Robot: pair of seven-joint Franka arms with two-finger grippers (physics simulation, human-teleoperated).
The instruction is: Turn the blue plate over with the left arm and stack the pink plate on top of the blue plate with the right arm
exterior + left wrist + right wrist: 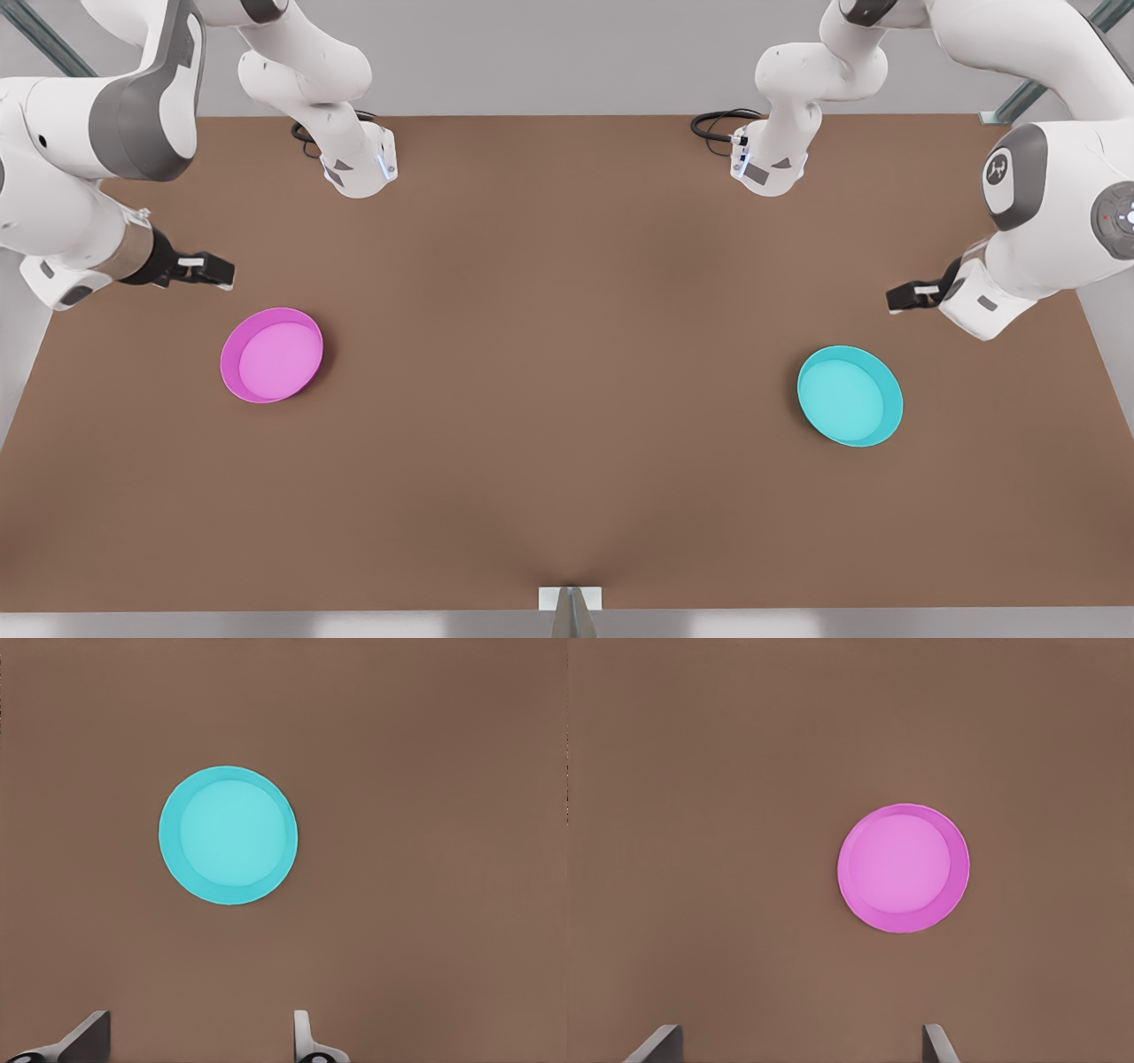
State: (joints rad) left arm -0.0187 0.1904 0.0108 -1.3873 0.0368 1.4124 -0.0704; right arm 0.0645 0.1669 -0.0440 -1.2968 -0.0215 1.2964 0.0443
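The blue plate (850, 395) lies open side up on the brown table (567, 354), on the front view's right. My left gripper (897, 299) hovers just behind it, raised off the table, fingers open; the left wrist view looks down on the blue plate (229, 835) beyond the left gripper (199, 1035). On the front view's left lies the pink plate (272, 354), also open side up. My right gripper (220, 270) hangs open behind and slightly left of it. The right wrist view has the pink plate (903, 868) ahead of the right gripper (799, 1041). Neither gripper touches a plate.
Two arm bases (359, 159) (769, 164) with black cables stand at the table's back edge. A small grey mount (570, 601) sits at the middle of the front edge. A wide stretch of bare table separates the two plates.
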